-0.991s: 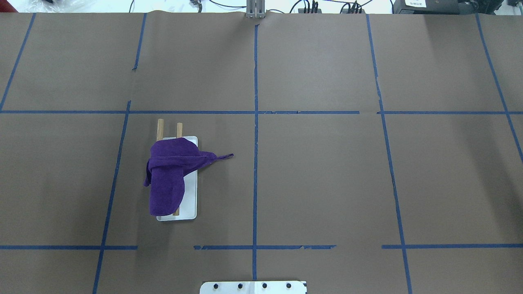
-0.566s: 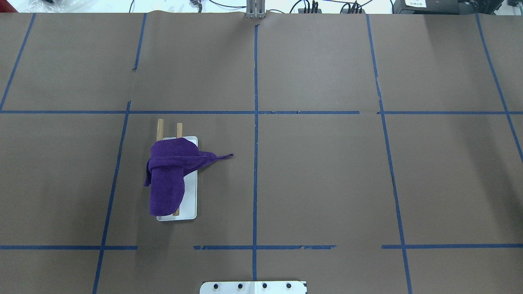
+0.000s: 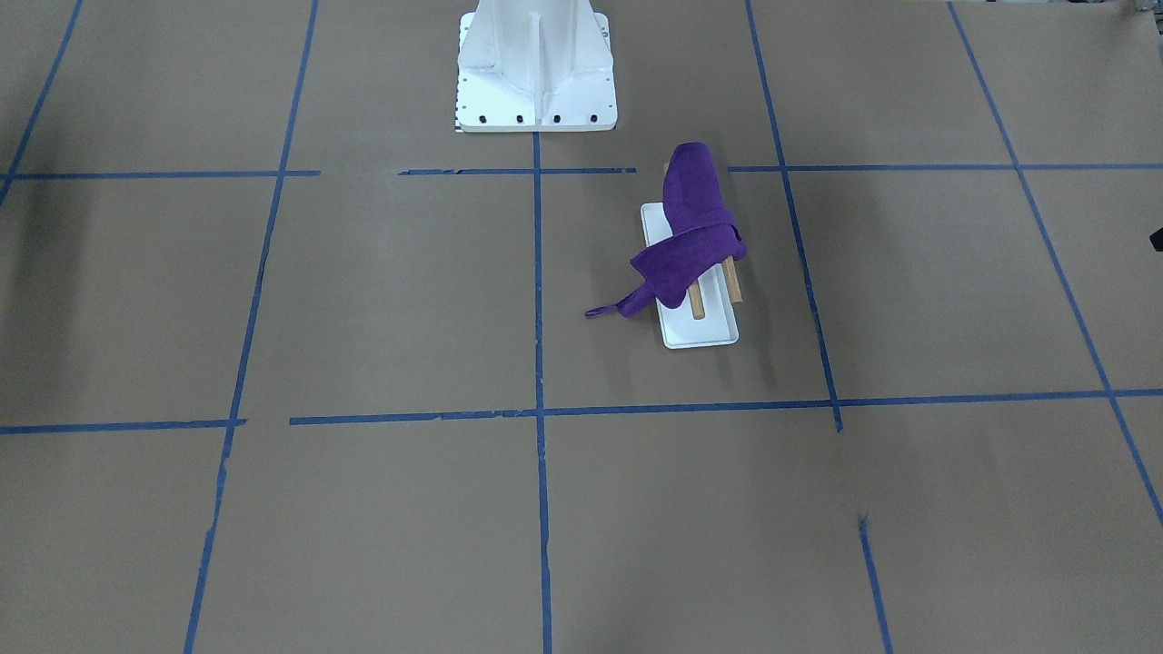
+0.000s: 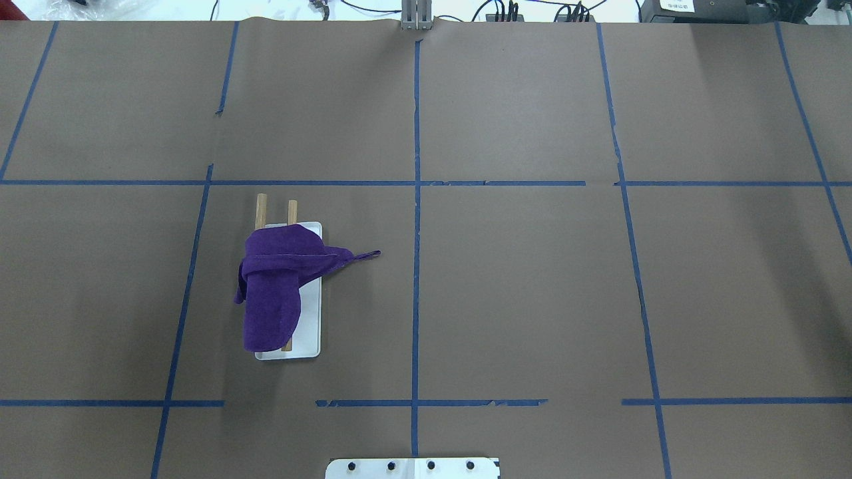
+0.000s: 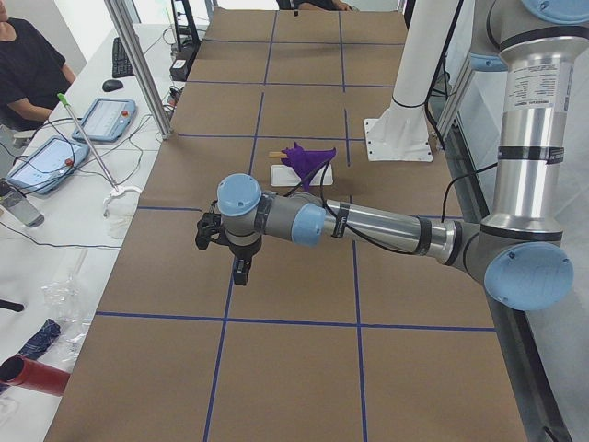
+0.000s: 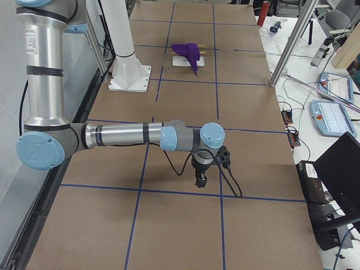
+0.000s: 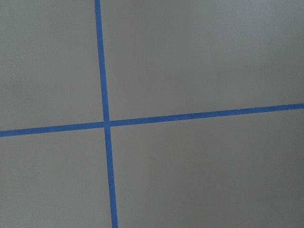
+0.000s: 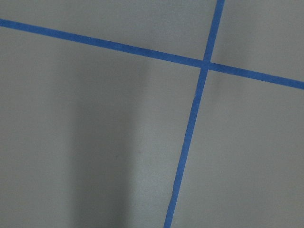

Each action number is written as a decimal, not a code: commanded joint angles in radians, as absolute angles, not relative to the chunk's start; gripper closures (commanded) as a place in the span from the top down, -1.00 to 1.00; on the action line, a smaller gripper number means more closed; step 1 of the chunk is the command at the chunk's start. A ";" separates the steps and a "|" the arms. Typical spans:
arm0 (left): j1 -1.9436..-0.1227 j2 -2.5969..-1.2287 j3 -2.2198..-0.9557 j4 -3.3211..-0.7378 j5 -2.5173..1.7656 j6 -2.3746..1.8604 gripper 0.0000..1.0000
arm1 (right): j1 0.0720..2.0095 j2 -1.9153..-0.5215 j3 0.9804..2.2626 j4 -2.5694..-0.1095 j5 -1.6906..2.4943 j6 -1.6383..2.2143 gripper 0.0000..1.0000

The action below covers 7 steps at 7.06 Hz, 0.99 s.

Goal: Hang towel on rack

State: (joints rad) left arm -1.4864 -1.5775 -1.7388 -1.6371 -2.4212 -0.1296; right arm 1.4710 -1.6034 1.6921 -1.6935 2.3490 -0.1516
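The purple towel [image 4: 273, 293] lies draped over the rack [image 4: 311, 332], a white flat base with two wooden dowel bars [image 4: 261, 207], left of the table's middle. One towel corner with a loop trails onto the table at its right. Towel [image 3: 695, 236] and rack [image 3: 700, 331] also show in the front view. Neither gripper is in the overhead view, and only a fingertip shows at the front view's right edge. My left gripper [image 5: 241, 269] hangs far from the rack over the table's left end. My right gripper [image 6: 200, 180] hangs over the right end. I cannot tell whether either is open or shut.
The white bolted robot pedestal [image 3: 536, 64] stands at the table's robot-side edge. Blue tape lines [image 4: 416, 266] cross the brown table cover. Operators' tablets [image 5: 101, 118] and cables lie on the side tables beyond the table ends.
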 commanded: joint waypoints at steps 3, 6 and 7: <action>-1.468 -1.572 -1.749 -1.635 -2.424 -0.130 1.00 | 1.470 -1.603 1.701 -1.694 2.350 -0.144 1.00; -1.467 -1.575 -1.741 -1.641 -2.425 -0.130 1.00 | 1.470 -1.603 1.694 -1.694 2.384 -0.143 1.00; -1.457 -1.577 -1.740 -1.641 -2.424 -0.130 1.00 | 1.470 -1.603 1.694 -1.694 2.384 -0.143 1.00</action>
State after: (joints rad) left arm -1.4648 -1.5751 -1.7407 -1.6407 -2.4248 -0.1304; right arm 1.4695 -1.6030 1.6953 -1.6935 2.3761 -0.1427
